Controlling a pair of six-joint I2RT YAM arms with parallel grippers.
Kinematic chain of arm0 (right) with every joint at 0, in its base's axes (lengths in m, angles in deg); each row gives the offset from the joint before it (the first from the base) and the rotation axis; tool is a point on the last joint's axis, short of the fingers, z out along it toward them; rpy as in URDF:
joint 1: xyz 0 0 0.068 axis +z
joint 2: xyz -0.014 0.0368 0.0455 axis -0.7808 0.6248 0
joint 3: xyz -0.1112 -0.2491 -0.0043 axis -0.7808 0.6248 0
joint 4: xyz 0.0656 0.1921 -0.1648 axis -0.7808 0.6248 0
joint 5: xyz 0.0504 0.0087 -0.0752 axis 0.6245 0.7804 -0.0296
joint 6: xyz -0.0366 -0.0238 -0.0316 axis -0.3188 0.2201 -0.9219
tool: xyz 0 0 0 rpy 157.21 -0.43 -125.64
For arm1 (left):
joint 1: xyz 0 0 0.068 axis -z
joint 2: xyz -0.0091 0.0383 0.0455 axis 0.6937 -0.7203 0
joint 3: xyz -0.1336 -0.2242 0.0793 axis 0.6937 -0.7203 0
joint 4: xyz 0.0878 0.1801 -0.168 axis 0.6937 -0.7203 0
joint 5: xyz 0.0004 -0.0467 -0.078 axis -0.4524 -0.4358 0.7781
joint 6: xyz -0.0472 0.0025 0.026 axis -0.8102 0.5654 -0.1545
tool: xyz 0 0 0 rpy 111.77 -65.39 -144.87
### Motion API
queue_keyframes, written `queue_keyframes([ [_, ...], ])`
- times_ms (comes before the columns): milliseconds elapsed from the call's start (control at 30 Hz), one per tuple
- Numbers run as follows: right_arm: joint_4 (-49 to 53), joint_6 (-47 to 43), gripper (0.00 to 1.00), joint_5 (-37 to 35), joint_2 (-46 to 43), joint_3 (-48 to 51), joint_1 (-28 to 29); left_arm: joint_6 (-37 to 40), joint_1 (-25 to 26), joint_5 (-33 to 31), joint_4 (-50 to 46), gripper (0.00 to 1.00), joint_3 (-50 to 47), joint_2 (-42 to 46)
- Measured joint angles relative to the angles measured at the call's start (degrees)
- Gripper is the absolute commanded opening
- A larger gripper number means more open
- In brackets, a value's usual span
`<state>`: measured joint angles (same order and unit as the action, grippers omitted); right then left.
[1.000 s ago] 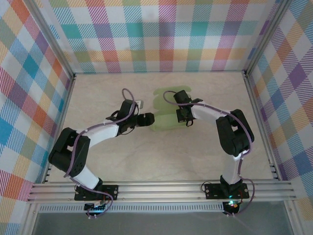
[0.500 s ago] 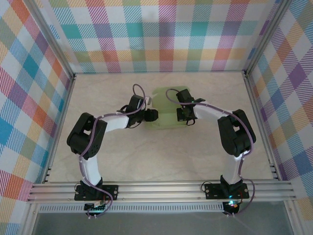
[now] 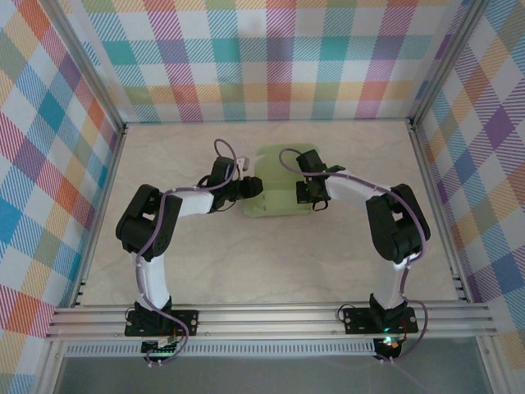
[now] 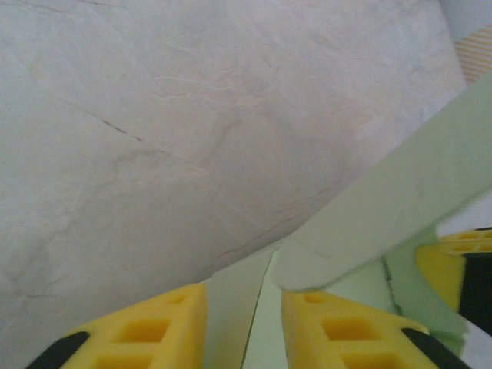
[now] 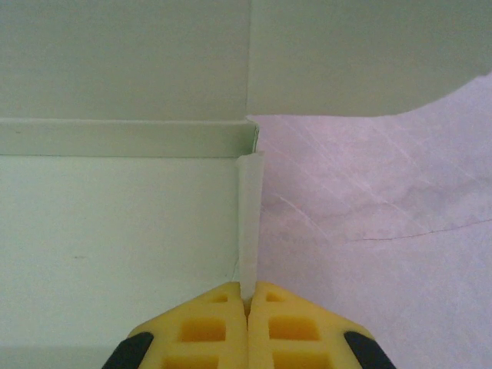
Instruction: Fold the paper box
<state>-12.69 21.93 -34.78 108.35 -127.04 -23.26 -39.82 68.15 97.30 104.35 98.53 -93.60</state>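
Observation:
The paper box (image 3: 275, 176), pale sage-green card, lies partly folded on the table behind the middle. My left gripper (image 3: 253, 187) is at its left edge. In the left wrist view its yellow fingers (image 4: 138, 332) stand a little apart, with green card (image 4: 231, 307) lying in the gap and a flap (image 4: 400, 207) raised over the right finger. My right gripper (image 3: 305, 195) is at the box's right side. The right wrist view shows that gripper (image 5: 247, 301) shut on a thin upright side wall (image 5: 249, 223) of the box, beside its flat floor (image 5: 115, 231).
The pale marble-look tabletop (image 3: 271, 263) stretches in front of the box. Checked cloth walls (image 3: 262, 57) and metal frame rails (image 3: 443, 205) close in the sides and back. Purple cables (image 3: 223, 152) loop over both wrists.
My left arm has swung in from the left to the box's left edge and its jaws have narrowed. The box looks a little wider. The right gripper has stayed clamped in place.

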Motion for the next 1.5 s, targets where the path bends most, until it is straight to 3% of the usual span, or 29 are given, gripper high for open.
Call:
queue_keyframes([
  [233,0.04,0.2,0.0,0.07,0.0,-0.02,0.0,-2.29,0.0,2.32,0.79,0.29,-0.02,0.0],
  [500,0.0,1.95,0.0,0.39,0.0,-0.02,0.0,-15.82,0.52,2.99,2.19,0.29,0.33,-3.13],
  [800,0.0,3.23,0.0,0.04,0.0,-0.02,0.17,-26.08,2.14,0.39,0.94,0.31,2.84,-3.63],
  [1167,-0.22,3.45,0.0,-0.02,0.0,-0.02,0.76,-31.43,2.16,0.26,1.55,0.39,3.54,-5.68],
  [1500,-1.95,6.25,0.0,-5.99,-0.13,1.07,5.01,-47.36,2.01,-1.64,8.17,0.36,4.15,-8.13],
])
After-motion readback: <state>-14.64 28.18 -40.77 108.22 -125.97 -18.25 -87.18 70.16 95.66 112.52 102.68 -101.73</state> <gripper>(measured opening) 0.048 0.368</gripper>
